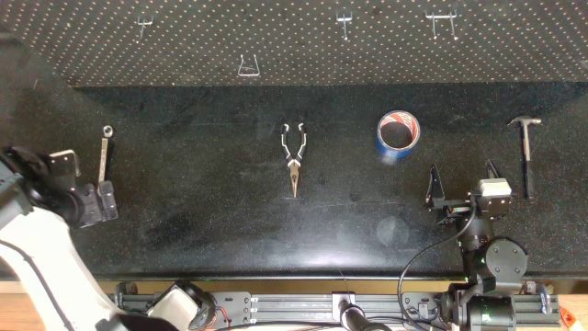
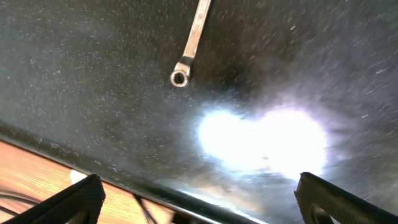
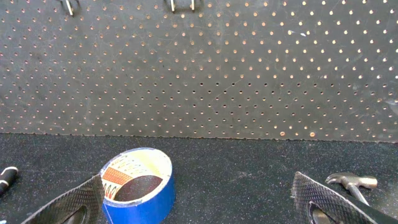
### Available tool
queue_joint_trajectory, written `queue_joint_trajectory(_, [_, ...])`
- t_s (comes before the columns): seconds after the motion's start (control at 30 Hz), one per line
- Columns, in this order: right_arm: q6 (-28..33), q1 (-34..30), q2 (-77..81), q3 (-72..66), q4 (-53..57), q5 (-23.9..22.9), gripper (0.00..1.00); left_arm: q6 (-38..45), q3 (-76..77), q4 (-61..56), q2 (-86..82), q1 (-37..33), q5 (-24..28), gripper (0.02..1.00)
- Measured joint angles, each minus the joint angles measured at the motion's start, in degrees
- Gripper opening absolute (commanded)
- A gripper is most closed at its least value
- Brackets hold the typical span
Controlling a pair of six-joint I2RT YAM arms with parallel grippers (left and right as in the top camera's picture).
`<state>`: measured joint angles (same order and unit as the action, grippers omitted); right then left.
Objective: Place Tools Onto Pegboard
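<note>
On my overhead feed the wrench (image 1: 104, 156) lies flat on the tabletop (image 1: 202, 211), just at one o'clock from my left claw (image 1: 83, 181). Its long axis runs roughly twelve to six, with the ring end at twelve. The left claw is released, fingers spread wide and holding nothing. My left arm is plainly the nearer one, so I judge the wrench to be its pick. My right claw (image 1: 462, 182) is also released and empty, with the tape roll (image 1: 399, 133) at ten o'clock from it and the hammer (image 1: 526, 156) at two. The pliers (image 1: 294, 158) sit mid-tabletop, tips toward six. My count is one wrench, one pliers, one tape roll and one hammer, all off the pegboard (image 1: 294, 46), plus four hooks (image 1: 248, 66).
</note>
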<state>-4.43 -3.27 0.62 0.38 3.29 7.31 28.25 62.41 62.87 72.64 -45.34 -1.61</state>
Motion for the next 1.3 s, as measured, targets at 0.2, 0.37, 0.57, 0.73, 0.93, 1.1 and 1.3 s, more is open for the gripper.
queue_joint_trajectory(0.2, [0.0, 0.0, 0.0, 0.0, 0.0, 0.0, 0.985, 6.5, 4.9, -1.0, 10.9, -1.6, 0.9, 0.993])
queue_joint_trajectory(0.37, [0.0, 0.0, 0.0, 0.0, 0.0, 0.0, 0.985, 7.8, 11.5, -2.8, 22.3, -1.4, 1.5, 0.993])
queue_joint_trajectory(0.57, [0.0, 0.0, 0.0, 0.0, 0.0, 0.0, 0.985, 7.9, 14.0, -7.6, 29.2, -0.1, 1.7, 0.996])
queue_joint_trajectory(0.73, [0.0, 0.0, 0.0, 0.0, 0.0, 0.0, 0.982, 7.9, 14.3, -9.8, 33.3, 1.7, 1.7, 0.993])
queue_joint_trajectory(0.93, [0.0, 0.0, 0.0, 0.0, 0.0, -0.2, 0.987, 7.0, 15.5, -12.4, 37.9, 3.8, 1.7, 0.993])
queue_joint_trajectory(1.1, [0.0, 0.0, 0.0, 0.0, 0.0, -0.2, 0.985, 6.4, 17.7, -12.8, 40.3, 4.7, 1.9, 0.993])
queue_joint_trajectory(1.3, [0.0, 0.0, 0.0, 0.0, 0.0, -0.2, 0.985, 5.5, 18.9, -14.1, 41.5, 5.3, 3.5, 0.996])
